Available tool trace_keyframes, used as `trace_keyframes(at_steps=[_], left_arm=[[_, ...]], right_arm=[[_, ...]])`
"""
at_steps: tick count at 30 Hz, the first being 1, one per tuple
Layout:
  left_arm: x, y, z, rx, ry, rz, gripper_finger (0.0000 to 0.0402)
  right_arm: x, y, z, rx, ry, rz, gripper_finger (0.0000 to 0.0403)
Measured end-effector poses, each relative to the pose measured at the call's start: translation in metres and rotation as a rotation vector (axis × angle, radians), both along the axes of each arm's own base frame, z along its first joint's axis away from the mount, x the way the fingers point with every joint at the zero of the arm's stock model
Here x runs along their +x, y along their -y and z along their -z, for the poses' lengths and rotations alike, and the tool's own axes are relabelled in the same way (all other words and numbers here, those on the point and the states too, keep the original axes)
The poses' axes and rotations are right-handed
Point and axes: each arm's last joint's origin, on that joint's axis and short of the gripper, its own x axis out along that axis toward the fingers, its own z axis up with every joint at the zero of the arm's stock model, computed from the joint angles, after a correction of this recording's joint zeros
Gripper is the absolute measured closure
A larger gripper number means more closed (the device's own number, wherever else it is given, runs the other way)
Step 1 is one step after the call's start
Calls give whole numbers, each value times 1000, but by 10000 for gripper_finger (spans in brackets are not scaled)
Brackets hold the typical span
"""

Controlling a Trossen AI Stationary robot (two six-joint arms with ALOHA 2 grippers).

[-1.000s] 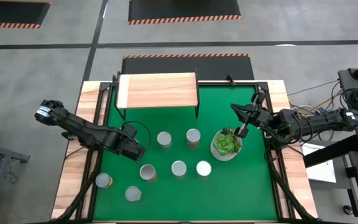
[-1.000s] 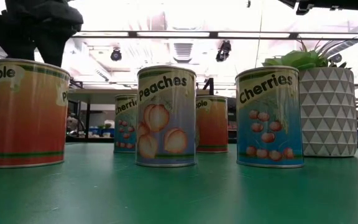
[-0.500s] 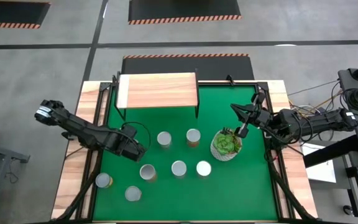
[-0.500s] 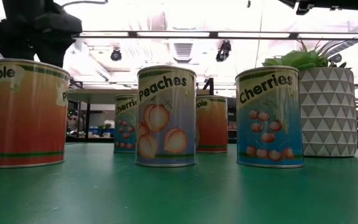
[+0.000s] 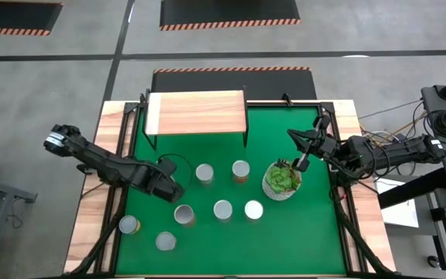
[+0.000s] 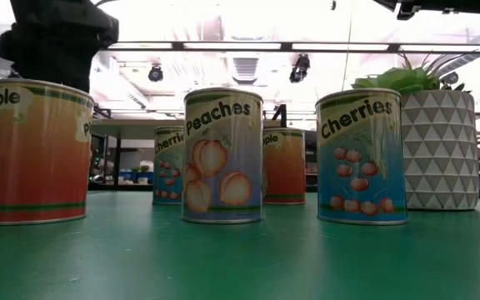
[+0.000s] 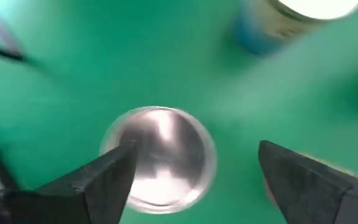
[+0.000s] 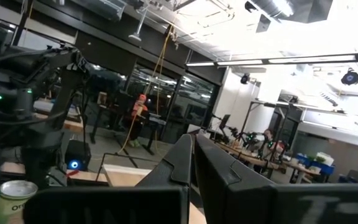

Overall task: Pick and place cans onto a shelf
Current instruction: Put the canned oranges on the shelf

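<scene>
A tabletop covered by a green mat (image 5: 300, 232) is seen from overhead, with two dark robot arms reaching in from either side. The left gripper (image 5: 172, 191) hangs directly above one can (image 5: 184, 215), its fingers spread wide with nothing between them; through its own wrist camera the can's silvery top (image 7: 159, 155) sits just inside one finger (image 7: 107, 180), with the other finger (image 7: 297, 177) well clear on the far side. Over the last second this gripper has edged closer over the can and, in the table-level view, come down until its dark body (image 6: 57, 37) sits just above the orange-labelled tin (image 6: 34, 152); its fingers have also begun to narrow slightly. That suggests a grasp is being lined up, though the can is not yet held and looks off-centre between the fingers. Beyond the gripper, away from the left arm's base, stand more cans: two further up the table (image 5: 204, 173) (image 5: 241, 170) and two just past the targeted one (image 5: 223, 210) (image 5: 254, 210); two others (image 5: 129, 225) (image 5: 166, 242) lie back toward the near edge. The shelf (image 5: 197, 113), a light-wood board on black legs, stands well apart at the far end and carries no cans, so the task appears barely begun. The right gripper (image 5: 292, 135) waits pinched shut and empty, beside a white potted plant (image 5: 282, 180).
</scene>
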Motion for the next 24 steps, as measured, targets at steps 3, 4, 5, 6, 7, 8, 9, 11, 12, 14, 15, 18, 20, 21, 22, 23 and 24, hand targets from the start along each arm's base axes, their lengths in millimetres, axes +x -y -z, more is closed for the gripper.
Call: trace_keyframes(at_steps=[3, 4, 5, 6, 7, 8, 9, 11, 12, 14, 15, 18, 20, 21, 22, 23, 24], left_arm=[[7, 4, 8, -1, -20, 37, 125], [8, 4, 11, 6, -43, 36, 137], [8, 4, 14, 9, -64, 35, 149], [9, 4, 16, 15, -84, 36, 162], [9, 5, 19, 19, -105, 37, 175], [10, 5, 21, 18, -121, 40, 189], [11, 6, 23, 24, -132, 44, 204], [12, 6, 25, 36, -151, 44, 235], [12, 6, 27, 42, -161, 44, 252], [13, 7, 29, 50, -170, 45, 287], [14, 7, 29, 48, -172, 44, 307], [14, 7, 29, 48, -167, 42, 368], [14, 7, 29, 45, -160, 27, 391], [13, 6, 28, 42, -154, 20, 393], [13, 6, 27, 40, -150, 17, 395], [13, 6, 27, 39, -146, 15, 398], [13, 7, 26, 37, -143, 15, 399]], right_arm=[[0, 0, 0, 1, -2, 8, 394], [0, 0, 0, 2, -3, 12, 394], [0, 1, 0, 6, -4, 23, 394], [0, 1, 1, 7, -7, 29, 394], [0, 1, 1, 10, -9, 36, 394], [0, 1, 1, 12, -10, 45, 394], [0, 1, 1, 12, -11, 53, 394], [0, 1, 1, 9, -13, 55, 394], [0, 1, 1, 8, -13, 55, 394], [0, 1, 1, 8, -13, 54, 394], [0, 1, 1, 8, -13, 54, 394], [0, 1, 1, 6, -14, 55, 394], [0, 1, 1, 6, -14, 55, 394], [0, 1, 1, 6, -14, 55, 394], [0, 1, 1, 6, -15, 55, 394], [0, 1, 1, 6, -15, 55, 394], [0, 1, 1, 5, -15, 55, 394]])
